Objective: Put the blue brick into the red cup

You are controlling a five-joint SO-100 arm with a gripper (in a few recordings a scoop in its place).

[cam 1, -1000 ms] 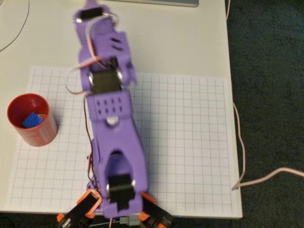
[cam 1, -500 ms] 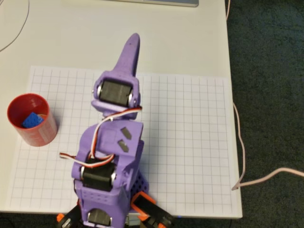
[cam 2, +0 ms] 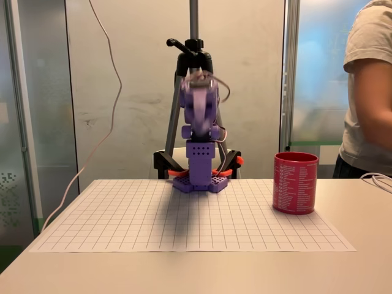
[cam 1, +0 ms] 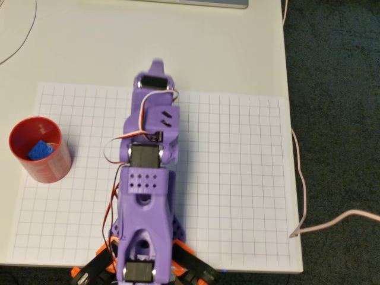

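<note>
Pale worktop (cam 1: 237, 47) under a gridded sheet (cam 1: 237, 178). Purple arm (cam 1: 145, 196) folded back over its base since a second ago, well apart from the red cup (cam 1: 40, 149). Blue brick (cam 1: 40, 151) inside, seen overhead; hidden behind the cup wall in the fixed view. Fingers' opening impossible to tell.

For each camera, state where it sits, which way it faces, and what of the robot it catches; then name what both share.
Overhead view: sits above the table, looking straight down at the white gridded paper mat; the purple arm runs up from its base at the bottom edge, and the small bright-blue plastic brick lies inside the red cylindrical plastic cup.
Fixed view: stands low at the table's far side, facing the arm head-on, folded upright; a person stands at the right edge.
Shared: arm, mat, cup.
</note>
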